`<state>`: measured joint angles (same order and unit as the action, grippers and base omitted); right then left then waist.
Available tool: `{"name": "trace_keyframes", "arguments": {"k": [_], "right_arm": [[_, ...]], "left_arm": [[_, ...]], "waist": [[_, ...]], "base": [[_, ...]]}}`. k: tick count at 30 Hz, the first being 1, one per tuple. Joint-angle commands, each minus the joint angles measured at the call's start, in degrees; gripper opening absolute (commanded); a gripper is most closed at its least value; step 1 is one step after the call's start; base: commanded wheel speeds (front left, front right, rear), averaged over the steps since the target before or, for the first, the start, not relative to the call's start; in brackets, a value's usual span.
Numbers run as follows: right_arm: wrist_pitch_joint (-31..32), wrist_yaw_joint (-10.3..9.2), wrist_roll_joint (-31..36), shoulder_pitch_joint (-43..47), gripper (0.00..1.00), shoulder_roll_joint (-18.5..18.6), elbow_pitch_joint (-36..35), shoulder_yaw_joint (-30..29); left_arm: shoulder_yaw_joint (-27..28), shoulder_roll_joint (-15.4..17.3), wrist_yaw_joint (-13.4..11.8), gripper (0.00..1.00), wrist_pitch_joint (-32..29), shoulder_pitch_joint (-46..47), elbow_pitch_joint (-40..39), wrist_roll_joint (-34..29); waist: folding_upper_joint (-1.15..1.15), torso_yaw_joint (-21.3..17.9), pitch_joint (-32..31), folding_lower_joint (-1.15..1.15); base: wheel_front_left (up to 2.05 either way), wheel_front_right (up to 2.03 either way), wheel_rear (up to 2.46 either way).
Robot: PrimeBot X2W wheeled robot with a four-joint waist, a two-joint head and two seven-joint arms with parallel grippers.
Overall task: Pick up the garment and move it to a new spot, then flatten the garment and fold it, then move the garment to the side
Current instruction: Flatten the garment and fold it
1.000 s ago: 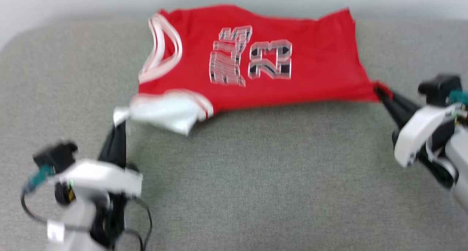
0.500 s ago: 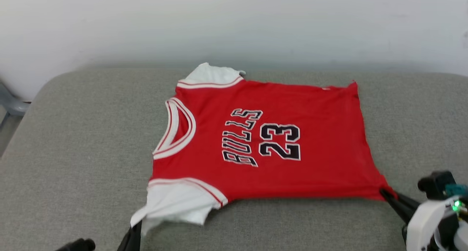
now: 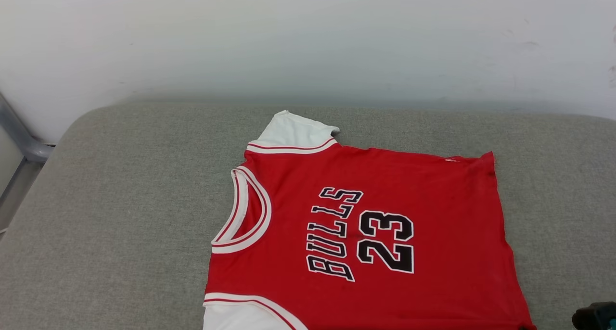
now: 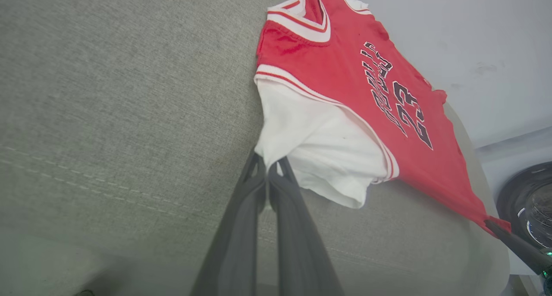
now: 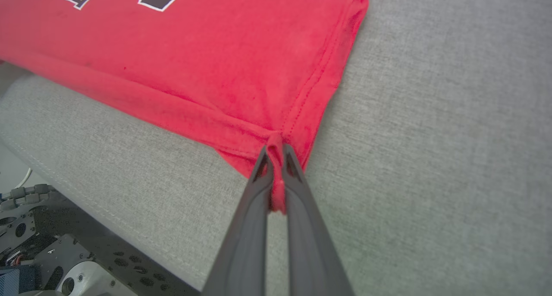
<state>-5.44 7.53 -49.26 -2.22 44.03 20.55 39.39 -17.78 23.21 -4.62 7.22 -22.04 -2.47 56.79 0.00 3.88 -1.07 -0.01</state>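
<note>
The garment (image 3: 365,234), a red jersey with white sleeves and black "BULLS 23" lettering, lies spread face up on the grey cushion (image 3: 120,200), neck to the left. In the left wrist view my left gripper (image 4: 268,168) is shut on the edge of the near white sleeve (image 4: 319,149). My right gripper (image 5: 276,158) is shut on the near red hem corner (image 5: 280,136), the cloth bunched between its fingers. The left wrist view also shows the right gripper's fingers (image 4: 513,242) holding that corner at the cushion's near edge.
A white wall (image 3: 308,41) rises right behind the cushion. A grey metal bar (image 3: 21,140) stands at the far left. Below the cushion's near edge the right wrist view shows the robot's perforated base (image 5: 47,253). A dark round object (image 4: 532,205) sits past the cushion's end.
The head camera has tilted up: the garment now sits lower in the picture and both grippers have dropped below its bottom edge. The far sleeve has come out flat. Both grips stay on.
</note>
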Motion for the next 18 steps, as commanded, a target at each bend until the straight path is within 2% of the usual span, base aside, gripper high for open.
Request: {"name": "trace_keyframes", "arguments": {"k": [1, 13, 18], "right_arm": [[0.38, -0.09, 0.54, 1.24, 0.00, 0.39, -0.50, -0.79], [6.32, -0.09, 6.48, 4.76, 0.00, -3.40, -7.23, -11.01], [8.92, -0.09, 7.76, 3.49, 0.00, -4.59, -9.87, -13.53]], "left_arm": [[0.30, 0.25, -0.37, 0.00, 0.13, -0.42, -0.24, 0.27], [-1.11, 0.96, 0.43, 0.00, 0.29, 7.37, 0.29, -3.75], [-2.54, 1.03, 2.10, 0.00, -1.50, 14.32, 1.66, -5.31]], "waist": [[0.00, 0.01, 0.00, 0.01], [0.00, -0.70, 0.41, 0.01], [0.00, -1.21, 1.62, 0.01]], "base": [[0.00, 0.00, 0.00], [0.00, 0.00, 0.00], [0.00, 0.00, 0.00]]}}
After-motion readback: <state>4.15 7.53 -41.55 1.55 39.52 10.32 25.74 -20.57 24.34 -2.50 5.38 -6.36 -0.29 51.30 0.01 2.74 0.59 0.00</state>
